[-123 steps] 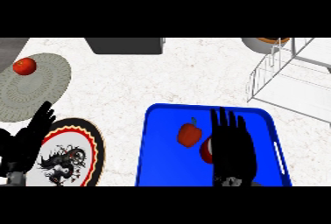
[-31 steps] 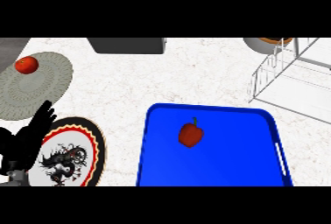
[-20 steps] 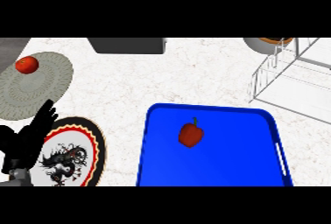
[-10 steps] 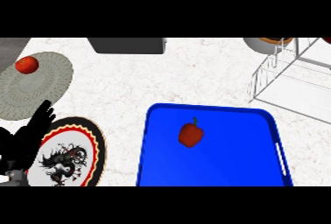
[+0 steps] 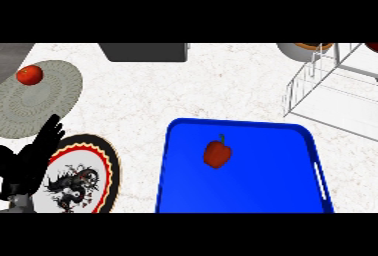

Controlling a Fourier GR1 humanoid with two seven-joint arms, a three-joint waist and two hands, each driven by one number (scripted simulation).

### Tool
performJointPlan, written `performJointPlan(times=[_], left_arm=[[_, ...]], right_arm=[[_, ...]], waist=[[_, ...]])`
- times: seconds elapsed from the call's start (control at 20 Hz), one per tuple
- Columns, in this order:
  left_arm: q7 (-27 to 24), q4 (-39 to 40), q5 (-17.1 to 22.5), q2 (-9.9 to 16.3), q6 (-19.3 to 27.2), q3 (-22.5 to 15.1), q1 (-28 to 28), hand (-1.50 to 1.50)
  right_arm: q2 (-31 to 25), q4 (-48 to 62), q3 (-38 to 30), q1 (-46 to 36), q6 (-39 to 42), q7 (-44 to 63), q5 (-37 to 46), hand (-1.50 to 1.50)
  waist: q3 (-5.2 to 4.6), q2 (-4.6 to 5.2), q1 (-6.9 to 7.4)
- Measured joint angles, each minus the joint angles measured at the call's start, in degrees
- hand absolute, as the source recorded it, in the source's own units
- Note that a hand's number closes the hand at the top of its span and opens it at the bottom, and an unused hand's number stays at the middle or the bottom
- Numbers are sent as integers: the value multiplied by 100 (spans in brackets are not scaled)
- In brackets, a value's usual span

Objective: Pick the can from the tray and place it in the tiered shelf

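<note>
The blue tray lies at the lower middle and right of the head view. Only a red bell pepper lies in it; no can shows in the tray. The white wire tiered shelf stands at the upper right, just beyond the tray's far right corner. A small red patch peeks in at the top right corner above the shelf; I cannot tell what it is. My left hand rests open at the lower left, fingers up, over the edge of a patterned plate. My right hand is out of sight.
A dragon-patterned plate with a red and yellow rim sits left of the tray. Behind it a grey round mat carries a red apple. A dark grey box and a brown bowl stand along the far edge.
Six seconds ago my right hand lay over the tray beside a red can; both have left the tray. A red patch has come in at the top right corner. The left hand stays still.
</note>
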Motion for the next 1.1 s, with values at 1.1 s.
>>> performJointPlan(times=[1.1], left_arm=[[65, -13, 38, 58, -33, 214, 66, 0]], right_arm=[[-1811, 123, -3120, 411, 1657, 1172, -2748, -150]], waist=[[0, -43, -208]])
